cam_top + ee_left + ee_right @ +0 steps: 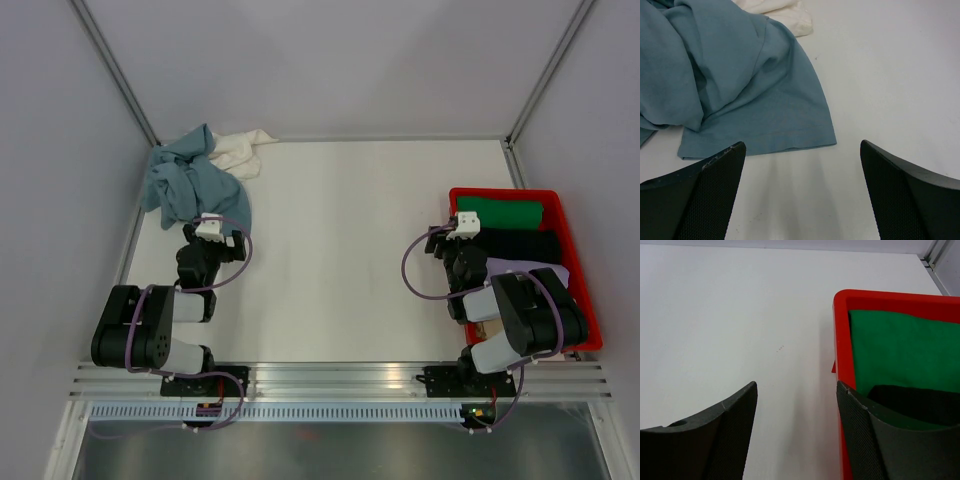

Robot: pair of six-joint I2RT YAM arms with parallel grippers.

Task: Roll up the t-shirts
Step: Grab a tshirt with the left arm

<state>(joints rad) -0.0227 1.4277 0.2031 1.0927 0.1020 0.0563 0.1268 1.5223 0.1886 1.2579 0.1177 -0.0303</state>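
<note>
We see the blue-grey t-shirt (pixel 190 180) as a crumpled heap in the far-left corner of the table (pixel 350 220) – soft, matte cotton, thick with folds toward the corner. Its longer run goes from the far edge back toward the arms, close to the left edge. One flatter flap spreads out at the near end, and its stitched hem faces the left gripper (pixel 802 144). In the left wrist view that hem runs across, slightly slanted, just ahead of the fingertips.

The cream-white t-shirt (pixel 240 152) is bunched at the far edge, touching the blue one's right side; we cannot tell which way it points.

The left gripper's jaws stand wide apart and hold nothing – only bare table lies between them. The right gripper (pixel 796 385) is also parted and empty, with its right finger over the left wall of the red crate (pixel 840 340), which holds green cloth (pixel 900 350) and black cloth (pixel 920 402)
</note>
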